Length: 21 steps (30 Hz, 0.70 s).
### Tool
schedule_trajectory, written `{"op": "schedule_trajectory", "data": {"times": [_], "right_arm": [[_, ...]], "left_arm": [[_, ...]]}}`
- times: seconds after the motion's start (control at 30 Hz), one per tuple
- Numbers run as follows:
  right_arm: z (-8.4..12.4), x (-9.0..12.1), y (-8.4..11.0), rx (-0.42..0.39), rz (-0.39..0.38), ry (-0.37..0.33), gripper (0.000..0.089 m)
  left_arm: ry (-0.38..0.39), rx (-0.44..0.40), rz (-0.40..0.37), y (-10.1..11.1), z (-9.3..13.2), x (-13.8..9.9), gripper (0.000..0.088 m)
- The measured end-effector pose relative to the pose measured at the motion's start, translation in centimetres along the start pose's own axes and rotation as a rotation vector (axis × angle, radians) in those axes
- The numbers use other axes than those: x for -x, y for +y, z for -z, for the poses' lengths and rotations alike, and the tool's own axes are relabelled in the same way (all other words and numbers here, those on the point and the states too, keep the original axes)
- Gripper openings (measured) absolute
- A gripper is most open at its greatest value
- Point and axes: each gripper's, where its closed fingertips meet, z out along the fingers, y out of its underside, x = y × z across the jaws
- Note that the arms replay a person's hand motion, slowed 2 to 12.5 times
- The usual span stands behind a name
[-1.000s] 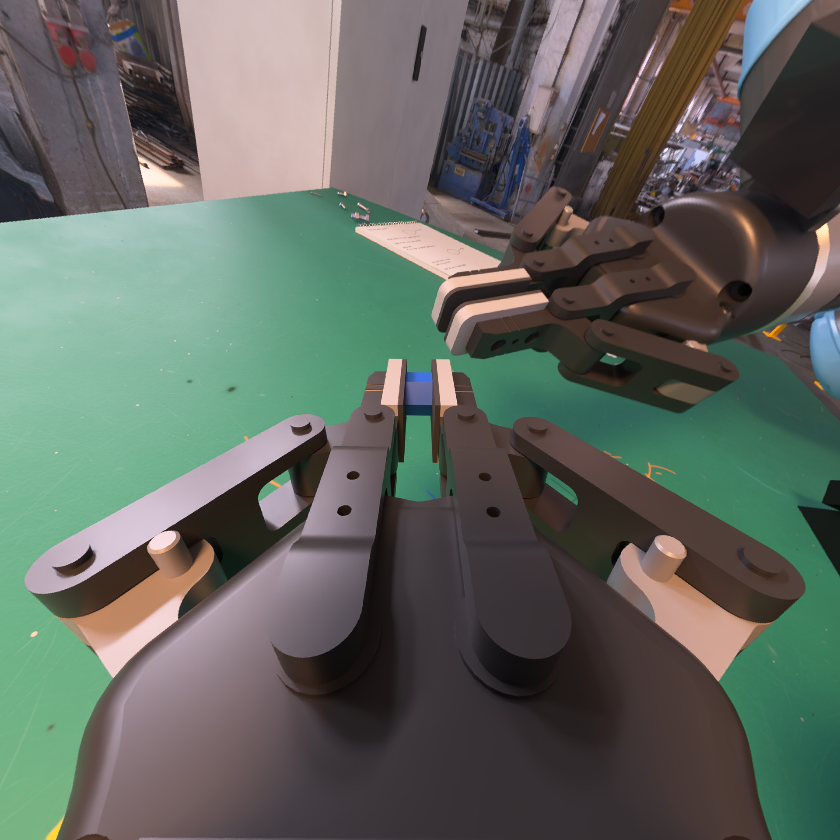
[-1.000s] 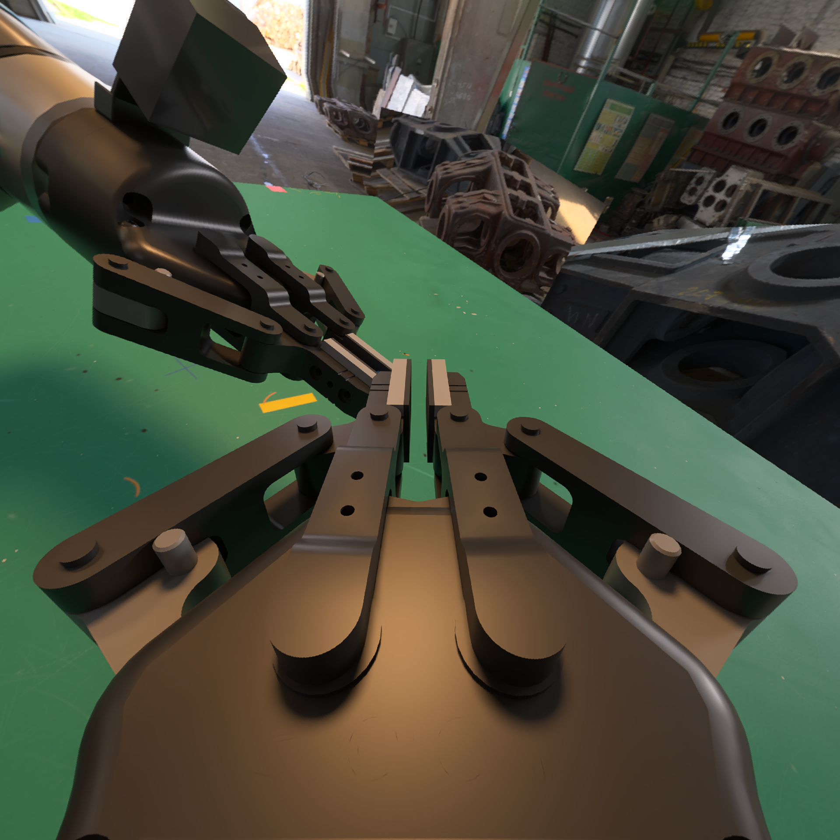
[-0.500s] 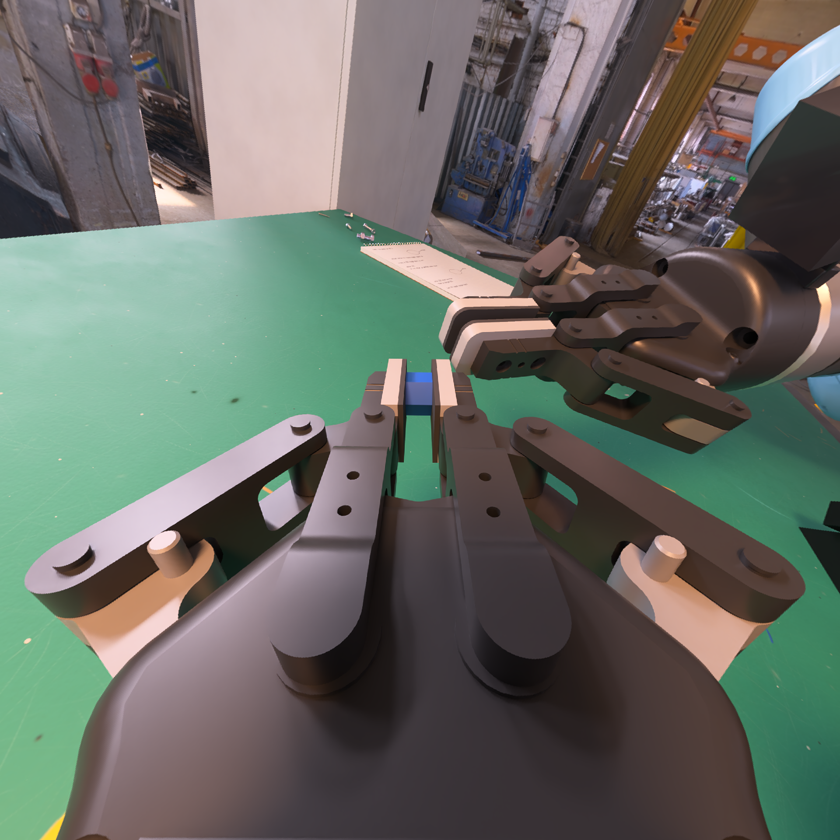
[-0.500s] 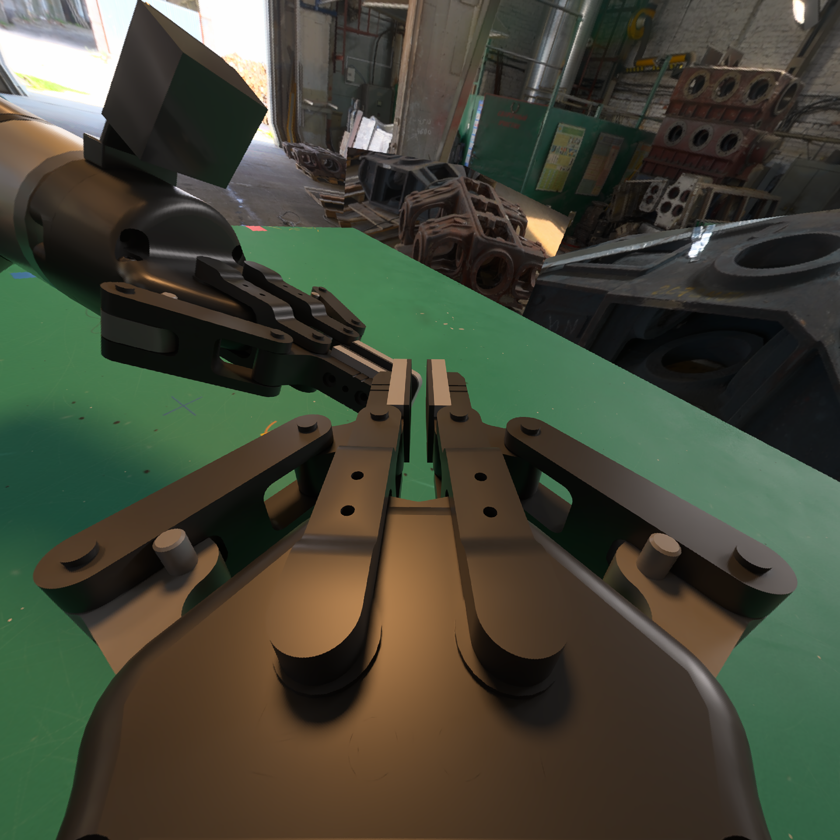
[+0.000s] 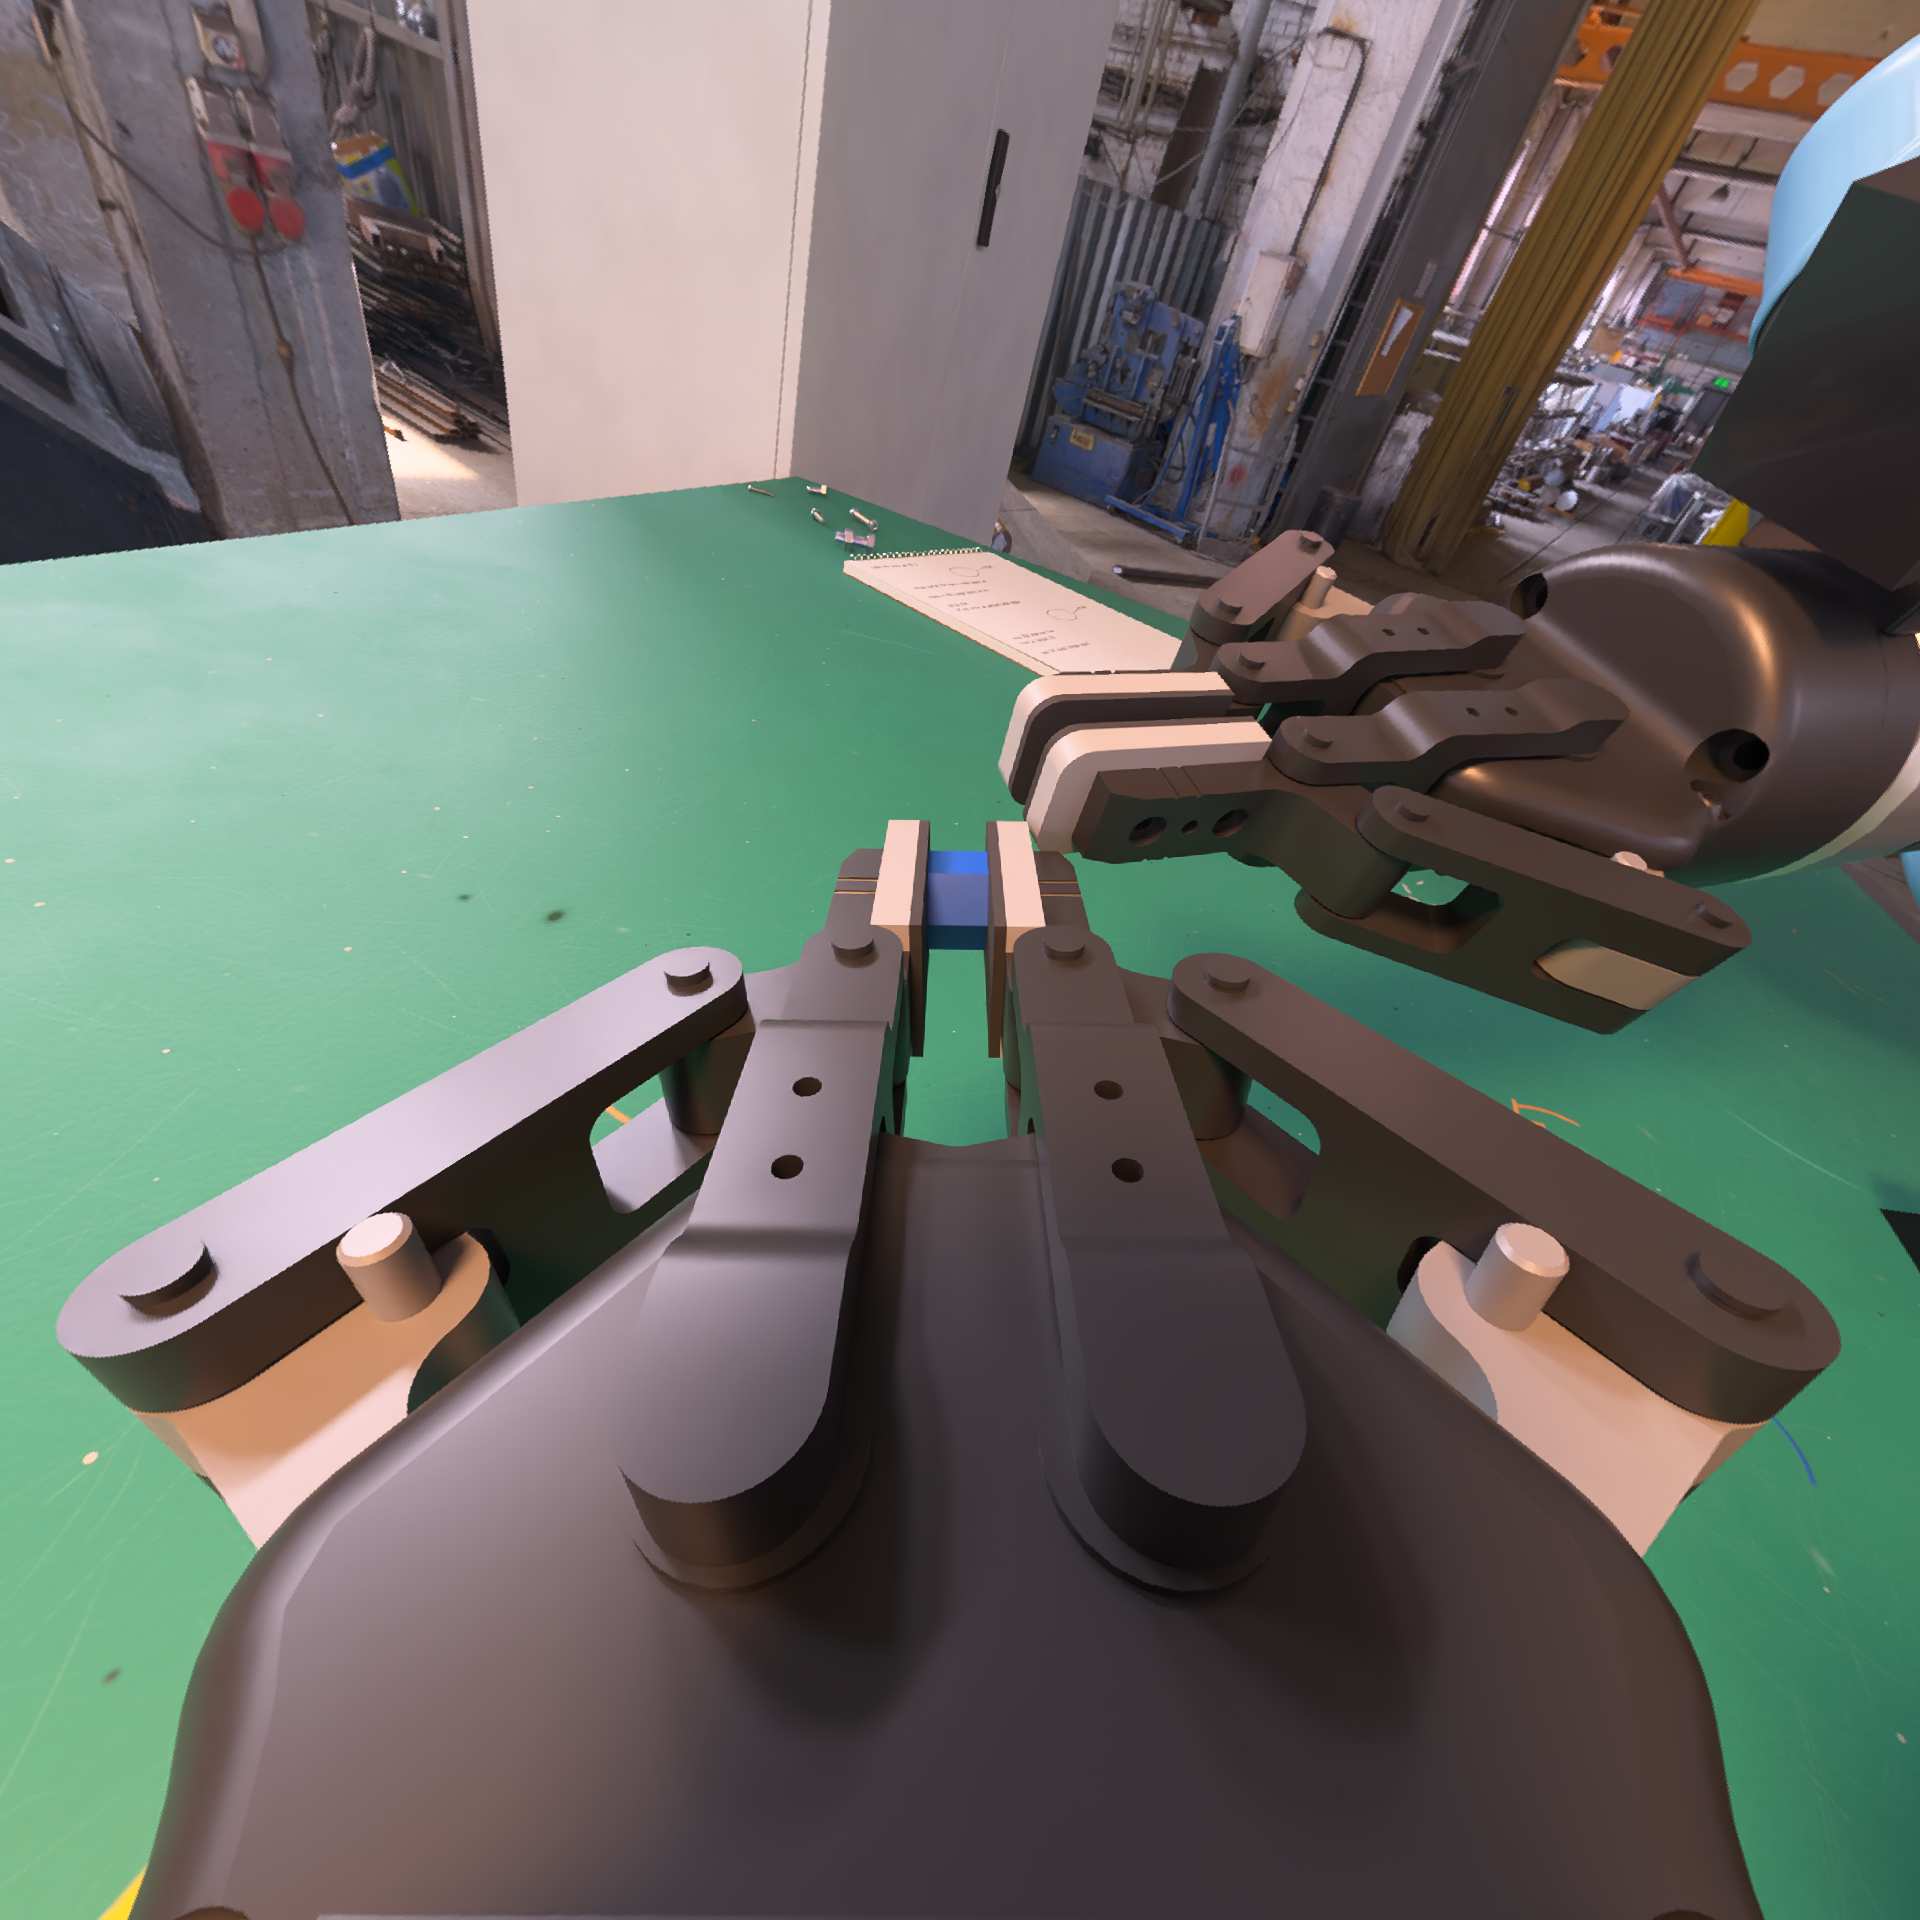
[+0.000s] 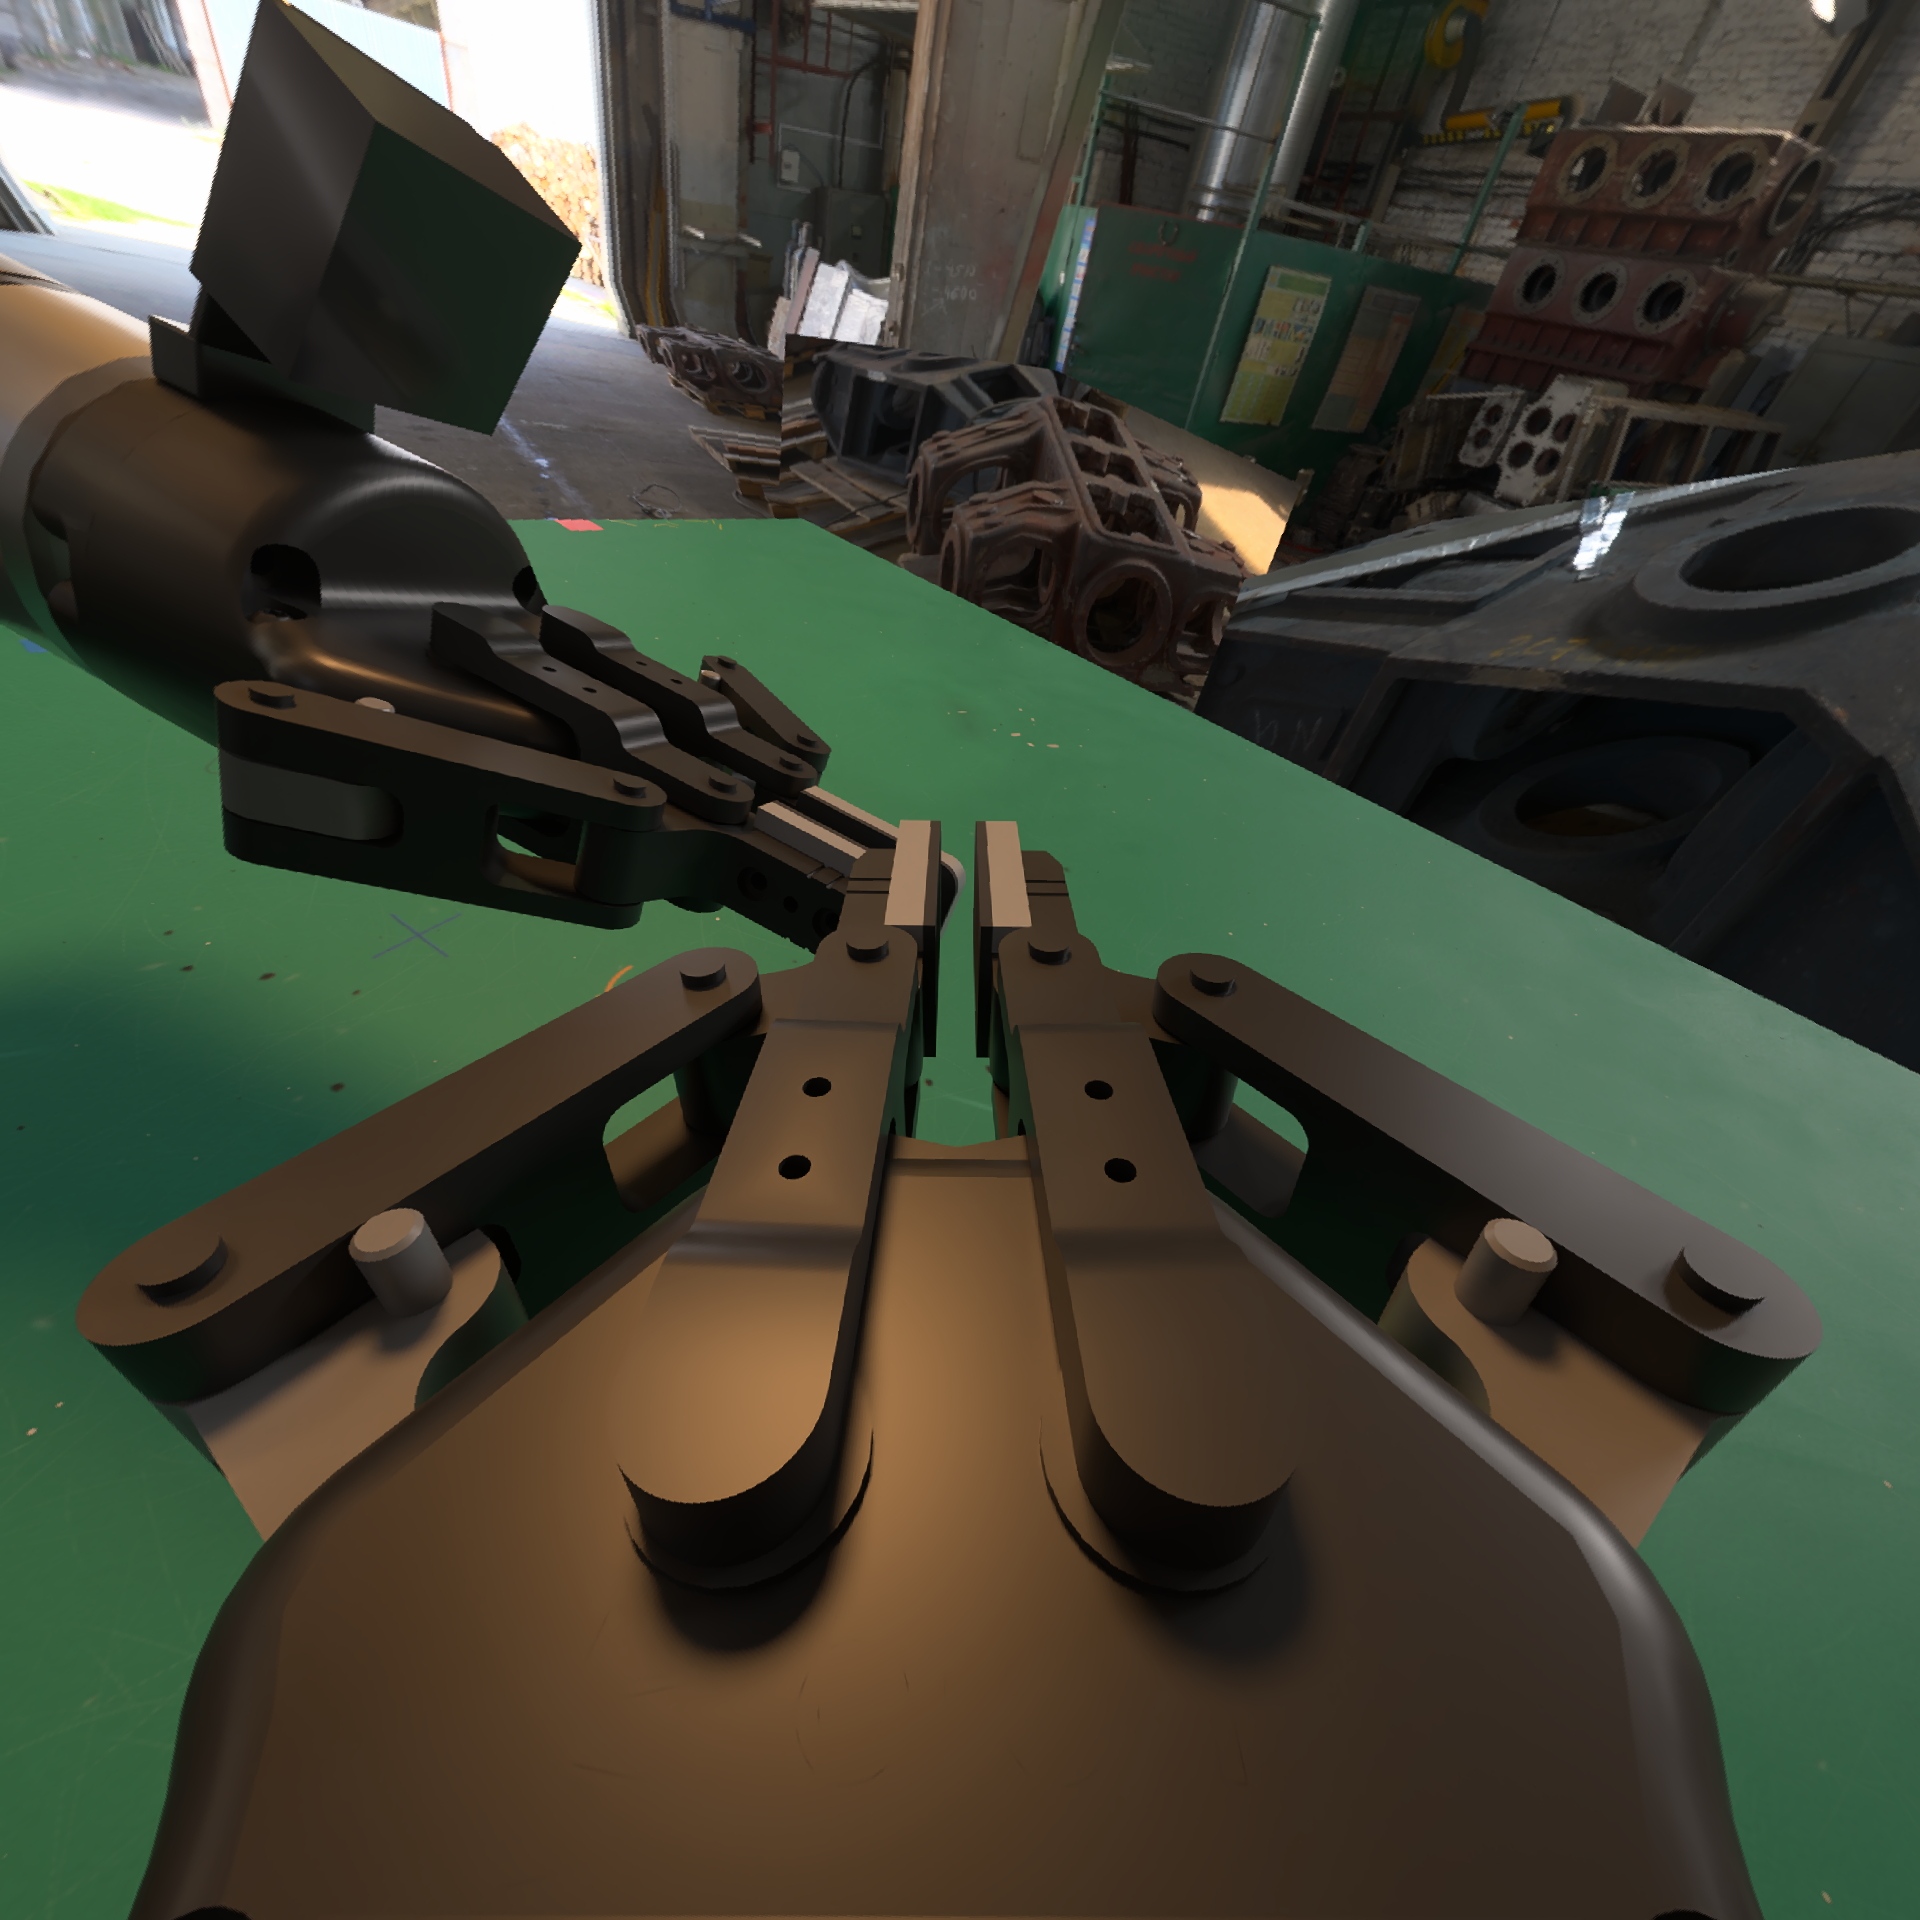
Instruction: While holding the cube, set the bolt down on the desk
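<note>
My left gripper [image 5: 956, 883] is shut on a small blue cube [image 5: 956, 896], held between its pads above the green desk [image 5: 416, 779]. My right gripper [image 6: 958, 883] is shut to a narrow gap. The bolt is hidden between its pads, and I see no part of it. In the left wrist view the right gripper [image 5: 1023, 758] lies on its side just right of and beyond my left fingertips. In the right wrist view the left gripper [image 6: 831, 831] reaches in from the left, and its tip passes behind my right gripper's left finger.
A white notepad [image 5: 997, 608] lies at the desk's far right edge, with a few small loose bolts [image 5: 847, 525] beyond it. The desk's right edge [image 6: 1351, 800] runs close by, with dark machinery past it. Open green desk lies to the left.
Both wrist views have tilted up a little, showing more of the hall beyond the desk. The two grippers have come slightly closer at their tips. Both stay shut.
</note>
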Motion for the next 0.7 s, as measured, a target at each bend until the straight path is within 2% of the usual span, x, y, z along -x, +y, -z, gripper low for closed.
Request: {"op": "schedule_trajectory", "data": {"times": [0.3,0.7], "right_arm": [[0.01,-0.19,-0.27,-0.023,0.0,0.017,0.0058],[-0.08,-0.32,0.06,-0.01,-0.013,0.027,0.0058]], "left_arm": [[-0.016,-0.012,-0.01,-0.15,-0.06,-0.01,0.0094],[-0.053,-0.007,-0.018,-0.04,-0.2,0.22,0.0094]]}}
